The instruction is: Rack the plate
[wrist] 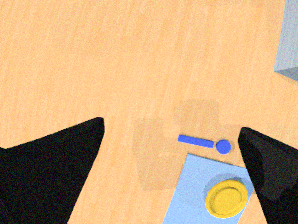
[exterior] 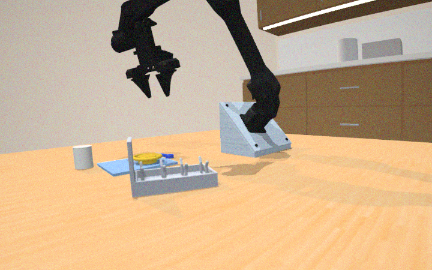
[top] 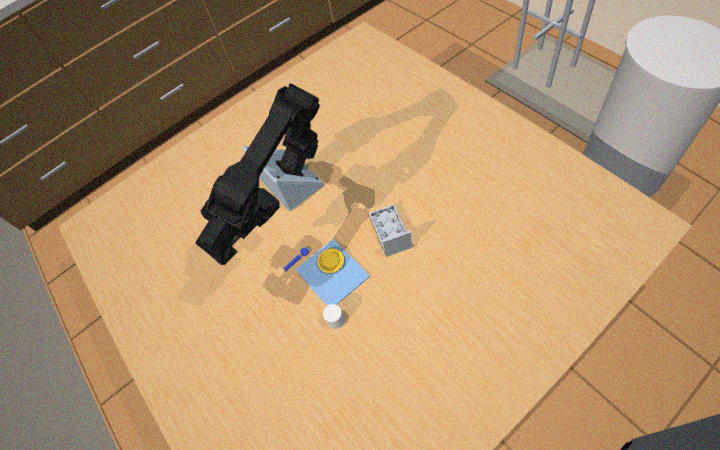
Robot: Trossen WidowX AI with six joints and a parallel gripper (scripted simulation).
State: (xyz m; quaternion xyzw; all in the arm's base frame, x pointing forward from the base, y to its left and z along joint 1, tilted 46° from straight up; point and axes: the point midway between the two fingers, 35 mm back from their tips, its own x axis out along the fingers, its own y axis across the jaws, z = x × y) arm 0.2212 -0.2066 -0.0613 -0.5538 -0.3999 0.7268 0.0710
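The yellow plate (top: 330,260) (exterior: 147,158) (wrist: 226,199) lies flat on a blue mat (top: 333,292) (exterior: 115,168) (wrist: 181,200). The grey dish rack (top: 398,244) (exterior: 176,186) stands on the table beside the mat, with short upright prongs inside and a taller wall at one end. It is outside the wrist view. My gripper (exterior: 158,96) (wrist: 173,129) is open and empty, high above the table. In the wrist view the plate is at the lower right, near the right finger. In the top view the fingertips are hard to make out.
A blue spoon (top: 296,259) (exterior: 167,155) (wrist: 204,142) lies beside the mat. A white cylinder (top: 333,316) (exterior: 83,156) stands near the mat's corner, on the side away from the arm's base. The slanted grey arm base (top: 293,191) (exterior: 234,136) stands behind.
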